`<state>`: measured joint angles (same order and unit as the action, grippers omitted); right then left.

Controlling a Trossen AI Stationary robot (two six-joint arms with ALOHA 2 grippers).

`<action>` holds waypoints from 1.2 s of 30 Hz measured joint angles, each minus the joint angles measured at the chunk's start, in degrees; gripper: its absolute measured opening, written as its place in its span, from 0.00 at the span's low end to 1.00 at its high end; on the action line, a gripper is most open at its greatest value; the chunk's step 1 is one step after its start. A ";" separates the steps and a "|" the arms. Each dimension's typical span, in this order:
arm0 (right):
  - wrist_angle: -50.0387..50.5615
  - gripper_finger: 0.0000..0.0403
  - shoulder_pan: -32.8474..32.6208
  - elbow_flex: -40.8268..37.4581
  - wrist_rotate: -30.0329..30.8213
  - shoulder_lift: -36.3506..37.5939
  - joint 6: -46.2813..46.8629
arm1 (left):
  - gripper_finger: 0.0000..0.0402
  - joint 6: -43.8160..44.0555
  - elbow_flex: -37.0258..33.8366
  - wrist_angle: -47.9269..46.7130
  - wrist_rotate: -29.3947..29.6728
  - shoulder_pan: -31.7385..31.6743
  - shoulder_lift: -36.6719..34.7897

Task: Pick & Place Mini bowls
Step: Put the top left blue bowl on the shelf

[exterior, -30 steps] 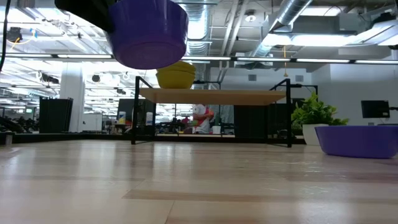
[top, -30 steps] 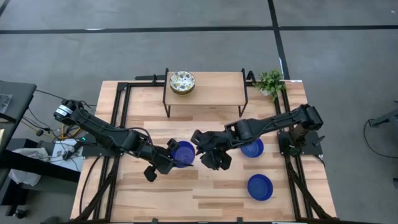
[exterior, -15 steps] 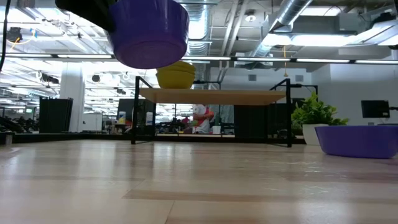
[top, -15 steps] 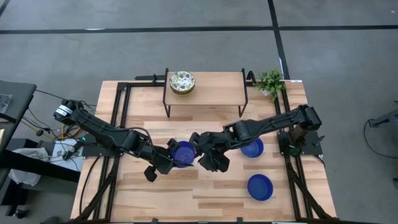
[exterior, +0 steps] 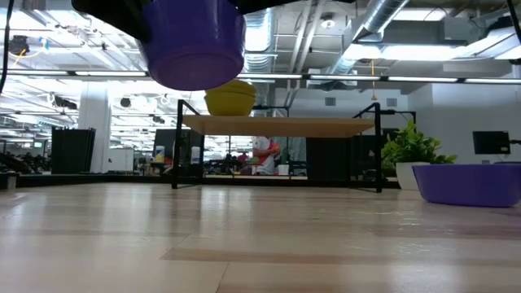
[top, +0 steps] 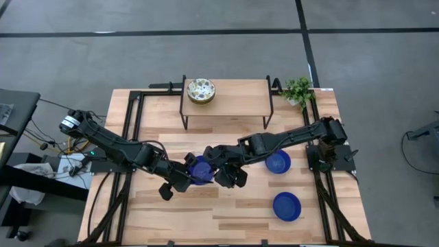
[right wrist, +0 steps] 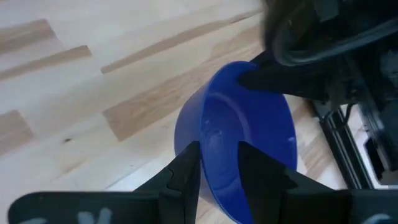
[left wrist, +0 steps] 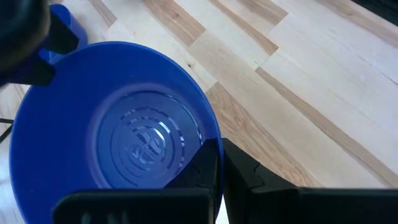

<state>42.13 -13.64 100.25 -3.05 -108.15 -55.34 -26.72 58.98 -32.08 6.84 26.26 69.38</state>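
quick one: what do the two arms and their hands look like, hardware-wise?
Both arms are dark, near-black jointed links. The left arm has a pale ring at its base and loose black cables beside it. Each ends in a hand with two flat black fingers: left hand, right hand. No readable markings.

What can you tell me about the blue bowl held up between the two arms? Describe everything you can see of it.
The blue bowl is small, round and glossy, plastic-looking, with raised rings on its inner floor. It hangs upright above the wooden table, clear of the boards, near the middle. The left gripper is shut on its rim, one finger inside, one outside. The right gripper straddles the opposite rim, its fingers either side of the wall; whether they press on it is unclear.
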 joint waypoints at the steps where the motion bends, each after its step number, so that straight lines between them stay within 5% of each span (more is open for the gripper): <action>1: 0.07 0.24 0.05 0.00 -0.04 -0.01 -0.07 | 0.01 0.00 0.00 -0.01 0.12 0.00 0.02; 21: 2.24 0.24 0.14 -0.11 0.60 -3.07 -0.23 | 0.01 -0.90 0.00 1.03 -0.05 0.02 0.02; 29: 2.14 0.24 -1.49 -0.11 7.12 -3.07 2.21 | 0.01 -0.90 0.00 0.82 0.15 0.00 0.02; 36: 2.67 0.10 -2.11 -0.13 7.23 -3.07 2.17 | 0.01 -0.93 0.00 0.64 0.14 0.00 0.00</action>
<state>44.80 -15.75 100.12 4.18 -111.22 -53.17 -27.65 58.98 -31.44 6.97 26.26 69.38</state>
